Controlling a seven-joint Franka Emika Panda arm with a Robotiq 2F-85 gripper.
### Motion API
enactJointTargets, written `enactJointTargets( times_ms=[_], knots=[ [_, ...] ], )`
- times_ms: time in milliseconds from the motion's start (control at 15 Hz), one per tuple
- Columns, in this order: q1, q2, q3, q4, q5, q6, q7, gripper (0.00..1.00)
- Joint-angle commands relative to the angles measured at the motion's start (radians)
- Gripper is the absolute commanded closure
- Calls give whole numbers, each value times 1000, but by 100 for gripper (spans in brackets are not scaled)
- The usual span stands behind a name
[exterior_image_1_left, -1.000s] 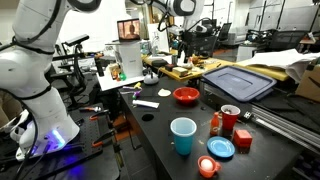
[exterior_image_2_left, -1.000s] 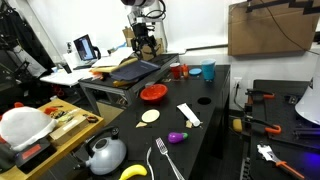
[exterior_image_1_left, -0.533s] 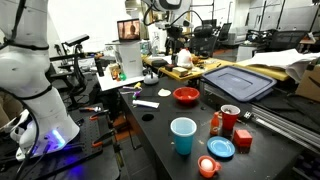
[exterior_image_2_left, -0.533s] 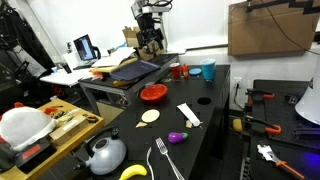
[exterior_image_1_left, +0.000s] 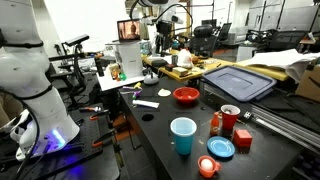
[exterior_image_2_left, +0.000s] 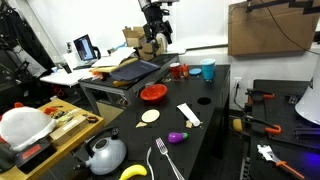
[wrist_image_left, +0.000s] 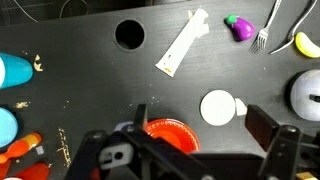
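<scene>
Black table (wrist_image_left: 80, 95) in a cluttered lab. Arm high above it, gripper (exterior_image_2_left: 154, 40) pointing down, jaws wide apart, holding nothing. Bowl (wrist_image_left: 168, 133) right below, near the table's long edge, beside disc (wrist_image_left: 217, 107).

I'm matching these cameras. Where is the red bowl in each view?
In an exterior view: red bowl, just right of centre.
In an exterior view: bowl, near centre.
Wrist view: bowl, bottom centre, partly hidden.
Shared landmark: white disc beside it.
</scene>
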Motion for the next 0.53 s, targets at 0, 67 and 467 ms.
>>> enactJointTargets(
  times_ms=[0, 67, 467],
  knots=[
    [24, -122, -9, -125, -28, 60, 40, 0],
    [27, -144, -8, -144, -41, 70, 43, 0],
    [33, -253, -2, -227, -140, 108, 42, 0]
  ],
)
